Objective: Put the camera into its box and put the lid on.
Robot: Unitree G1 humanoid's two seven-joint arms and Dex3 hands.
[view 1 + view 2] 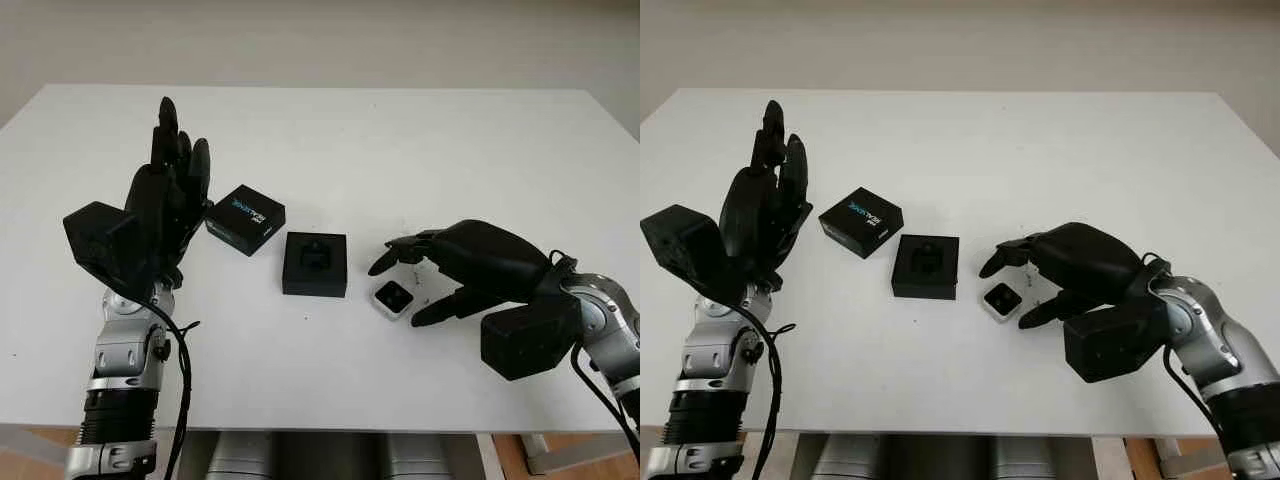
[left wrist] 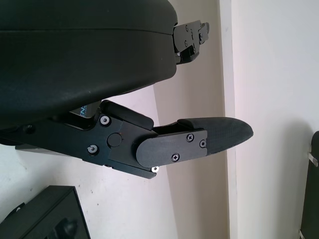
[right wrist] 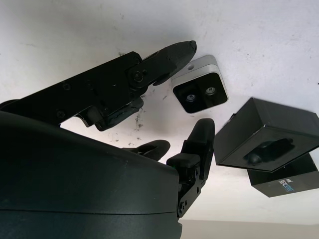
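Flanking small silver-edged square camera, right robot hand.

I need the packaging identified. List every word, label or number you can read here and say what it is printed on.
Lid: blue and white lettering across its top, too small and blurred to read.
Lid side face: pale printed letters, too blurred to read.
Camera and open box: no text visible.

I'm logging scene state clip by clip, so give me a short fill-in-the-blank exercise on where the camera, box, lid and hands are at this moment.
1. The camera lies on the ____, outside the box.
2. The lid lies beside the box, on the side of the ____ hand.
3. The right hand is open around the ____.
4. The left hand holds ____.

Missing words: table; left; camera; nothing
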